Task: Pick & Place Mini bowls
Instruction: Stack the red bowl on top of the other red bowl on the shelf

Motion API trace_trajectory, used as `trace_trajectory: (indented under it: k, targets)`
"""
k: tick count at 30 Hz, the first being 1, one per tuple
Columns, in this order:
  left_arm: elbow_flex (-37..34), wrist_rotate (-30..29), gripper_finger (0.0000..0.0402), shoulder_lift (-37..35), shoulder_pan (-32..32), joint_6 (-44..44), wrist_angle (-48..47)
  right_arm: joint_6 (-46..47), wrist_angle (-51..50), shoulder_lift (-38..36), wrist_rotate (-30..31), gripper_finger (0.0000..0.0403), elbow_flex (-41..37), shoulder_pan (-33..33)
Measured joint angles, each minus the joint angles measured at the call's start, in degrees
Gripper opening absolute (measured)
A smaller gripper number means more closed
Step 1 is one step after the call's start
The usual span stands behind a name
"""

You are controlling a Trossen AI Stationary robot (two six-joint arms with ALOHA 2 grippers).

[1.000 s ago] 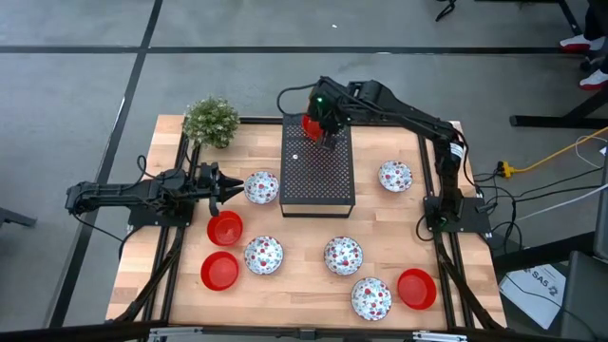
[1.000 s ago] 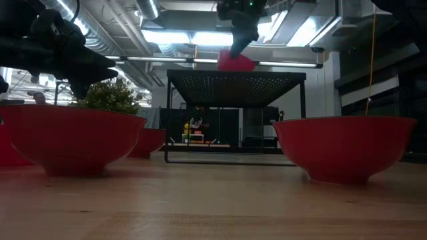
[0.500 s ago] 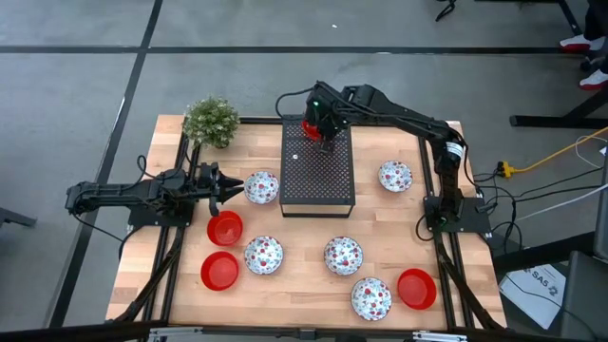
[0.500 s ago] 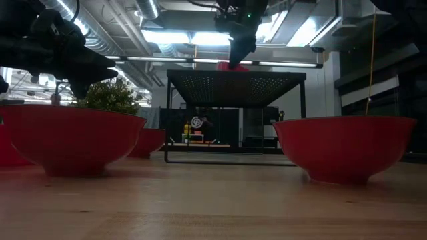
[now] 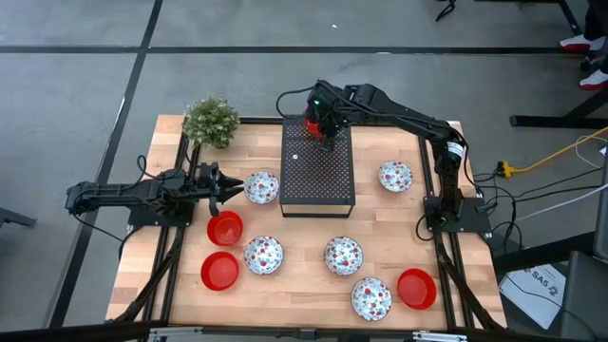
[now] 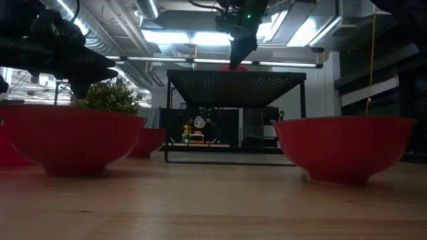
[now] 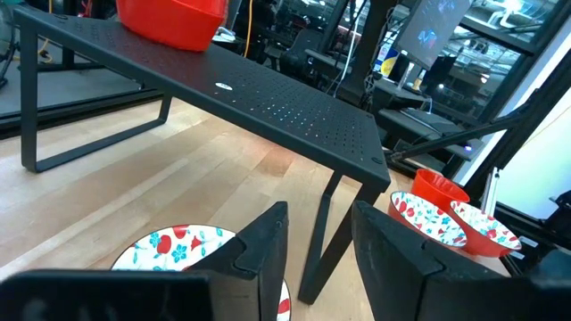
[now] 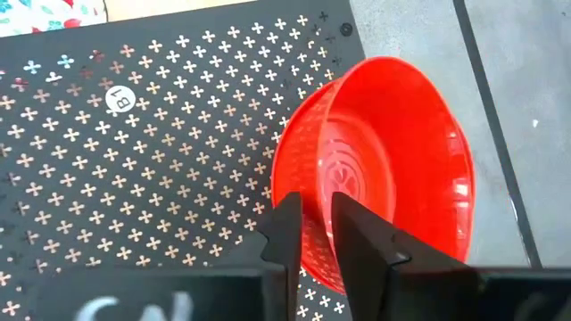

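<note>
The right gripper (image 5: 319,129) sits directly over the red bowl (image 8: 375,169) on the far end of the black box (image 5: 318,171), fingers narrowly straddling its rim. The left gripper (image 5: 220,186) waits partly open, nearest the speckled bowl (image 5: 261,187).

The high view looks straight down from well above the counter (image 5: 313,233), taking in the whole black box (image 5: 317,167) and both arms. The low view sits at counter height, close behind two red bowls, and faces level toward the black box (image 6: 235,80) and the room beyond it. The left wrist view looks from beside the box along its perforated top (image 7: 268,94). The right wrist view looks down from very near onto the same top (image 8: 152,134). All four views share the box.
</note>
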Motion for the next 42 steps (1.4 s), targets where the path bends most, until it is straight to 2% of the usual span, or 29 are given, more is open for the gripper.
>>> trace_trajectory:
  k: [7, 11, 15, 24, 33, 42]
  targets:
    - [-0.02, 0.00, 0.0122, 0.02, 0.02, 0.00, -0.02, -0.03, 0.00, 0.00, -1.86, 0.0105, 0.02, 0.00]
    - [0.00, -0.01, 0.0119, 0.00, 0.00, -0.01, -0.01, -0.03, -0.02, 0.00, -1.97, 0.0112, 0.02, 0.02]
    - [-0.02, 0.00, 0.0119, 0.02, 0.00, 0.00, -0.02, -0.03, -0.02, 0.00, -1.95, 0.0092, 0.02, 0.00]
    - [0.00, 0.00, 0.0118, 0.02, 0.02, 0.00, 0.00, -0.03, 0.10, 0.00, -1.94, 0.0009, 0.02, 0.00]
    - [0.00, 0.00, 0.0122, 0.02, 0.00, 0.00, -0.02, -0.05, -0.02, 0.00, -1.51, 0.0036, 0.04, -0.02]
    - [-0.02, 0.00, 0.0121, 0.01, 0.00, 0.00, 0.00, 0.09, 0.19, -0.02, -1.52, 0.0007, -0.75, -1.17]
